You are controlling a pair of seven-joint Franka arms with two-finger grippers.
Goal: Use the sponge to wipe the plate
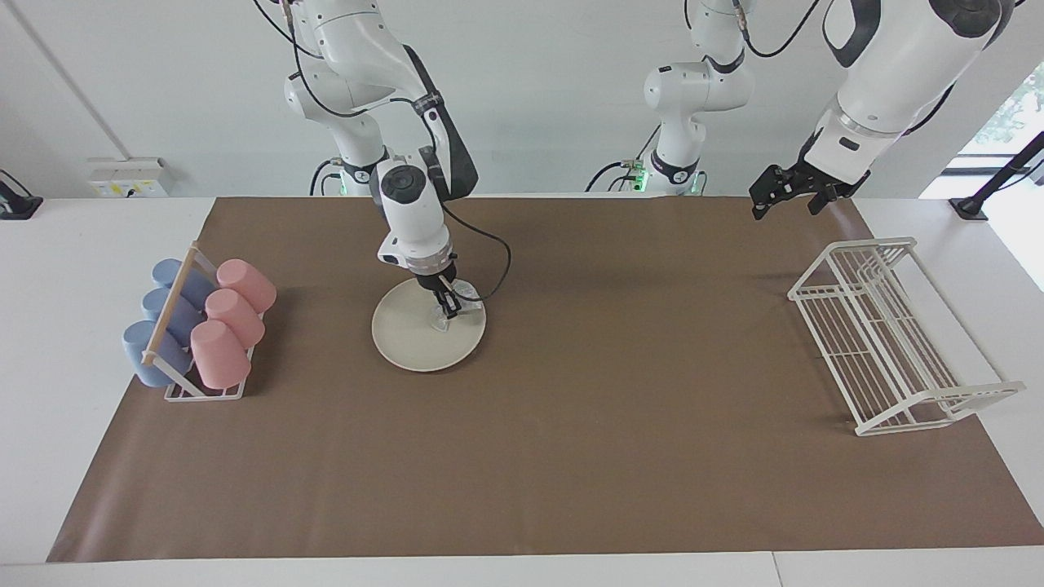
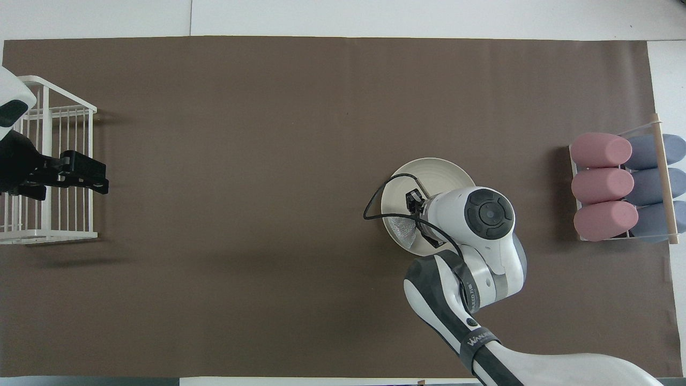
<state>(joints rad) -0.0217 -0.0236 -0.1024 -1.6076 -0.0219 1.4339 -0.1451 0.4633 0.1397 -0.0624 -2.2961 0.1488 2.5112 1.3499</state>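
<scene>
Going across the facing view. Cup rack (image 1: 204, 359) sits at the right arm's end of the brown mat (image 1: 571, 456), with blue cups (image 1: 167, 326) and pink cups (image 1: 232, 322) lying on their sides in it. Next, the plate (image 1: 408, 338) lies flat on the mat, beside the rack toward the table's middle. The right gripper (image 1: 448, 309) is down on the plate, on the part nearer the robots, fingertips pinched tight on the sponge (image 1: 445, 319), a silvery wad pressed against the plate's surface. From overhead the sponge (image 2: 402, 228) shows beside the right gripper (image 2: 415, 201) on the plate (image 2: 434, 169). The left gripper (image 1: 781, 194) hangs in the air, jaws spread wide and holding nothing, over the mat edge by the white wire rack (image 1: 889, 334), which stands at the left arm's end.
</scene>
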